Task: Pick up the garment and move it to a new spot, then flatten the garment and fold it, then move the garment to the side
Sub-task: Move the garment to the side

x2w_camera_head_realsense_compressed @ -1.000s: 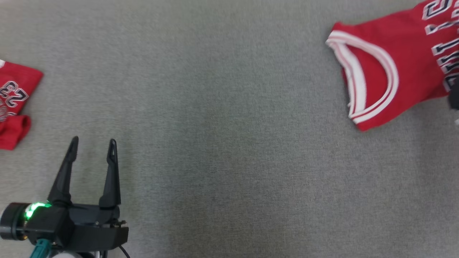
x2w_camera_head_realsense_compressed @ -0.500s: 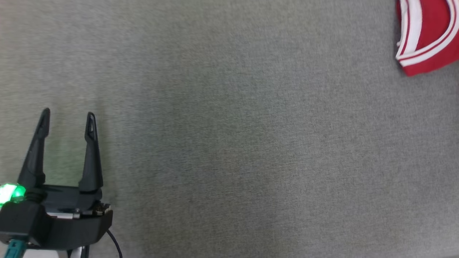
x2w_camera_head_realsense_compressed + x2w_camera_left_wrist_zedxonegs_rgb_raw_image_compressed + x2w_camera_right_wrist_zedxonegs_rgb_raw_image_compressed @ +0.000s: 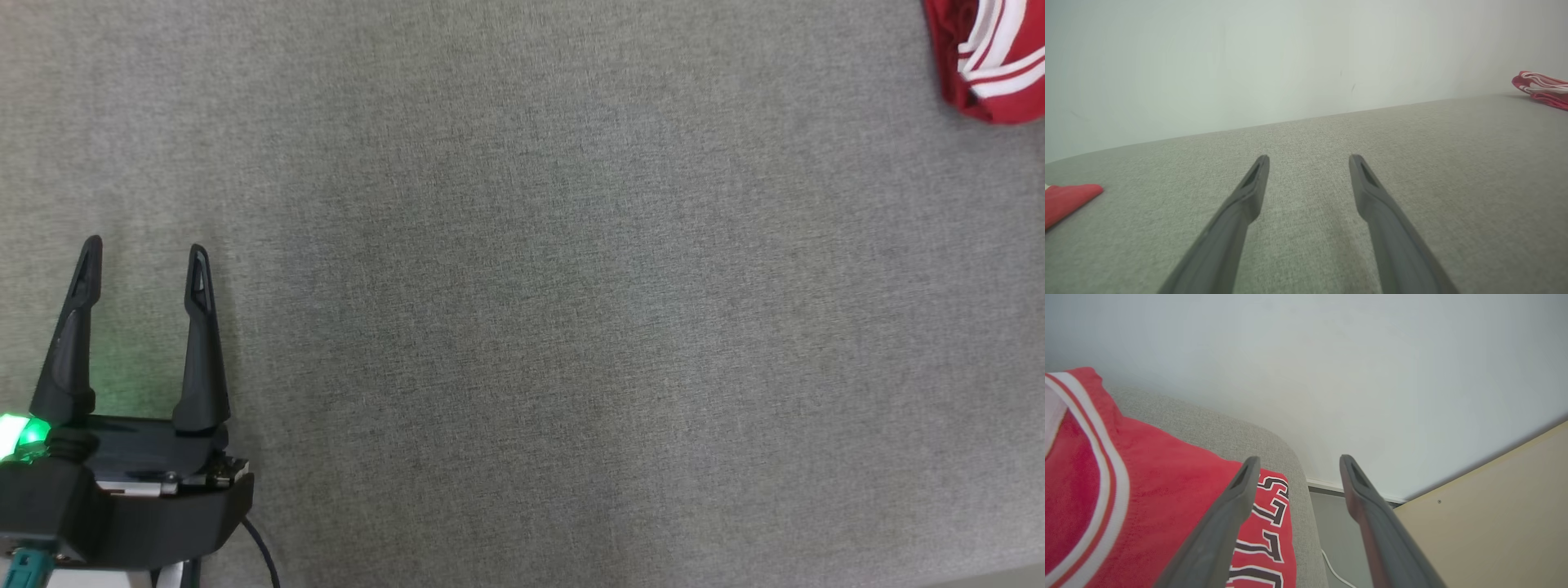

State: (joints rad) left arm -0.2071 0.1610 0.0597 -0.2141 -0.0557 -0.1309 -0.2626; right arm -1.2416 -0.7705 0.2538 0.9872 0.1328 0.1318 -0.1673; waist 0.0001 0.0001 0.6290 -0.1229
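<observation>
Left pincer (image 3: 144, 245) agape (garment (image 3: 1000, 102) partly off-frame)

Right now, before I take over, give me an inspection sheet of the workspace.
Surface: grey fabric top, flat.
Job's things: red jersey lying at the surface's right end.
Clutter: second red cloth at the far left.
Grippers: left gripper jaws open, holding nothing; right gripper jaws open, above the jersey.
Cables: dark cable by the left gripper; white cable on the floor.
Surroundings: pale wall, beige panel.

Red jersey (image 3: 1008, 104) on grey fabric surface (image 3: 522, 327)
</observation>
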